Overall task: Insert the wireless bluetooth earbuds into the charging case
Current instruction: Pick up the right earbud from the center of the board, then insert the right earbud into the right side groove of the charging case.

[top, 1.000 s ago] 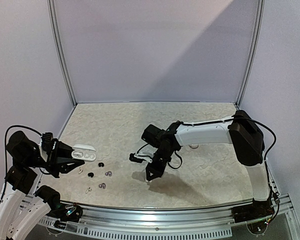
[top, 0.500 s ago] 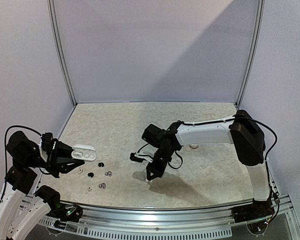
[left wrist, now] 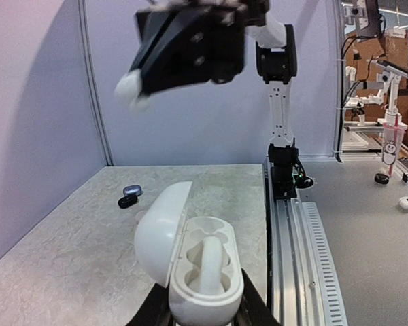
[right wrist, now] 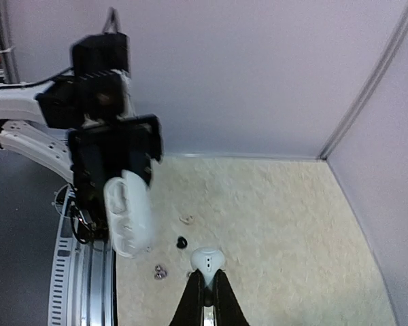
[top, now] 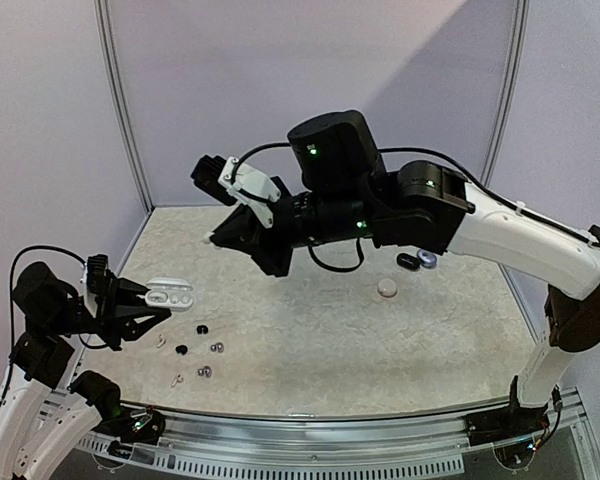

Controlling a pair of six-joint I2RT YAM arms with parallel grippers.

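Right wrist view: right fingers [right wrist: 207, 280] clenched on a small white pebble-like earbud [right wrist: 207, 259], held high over the table [right wrist: 272, 224]. Meanwhile left fingers [left wrist: 200, 311] grasp the white plastic charging case [left wrist: 198, 268], lid open, cavities exposed, likely presented for insertion. Other small black and grey earbuds [top: 202, 330] lie loose on the table near the case.
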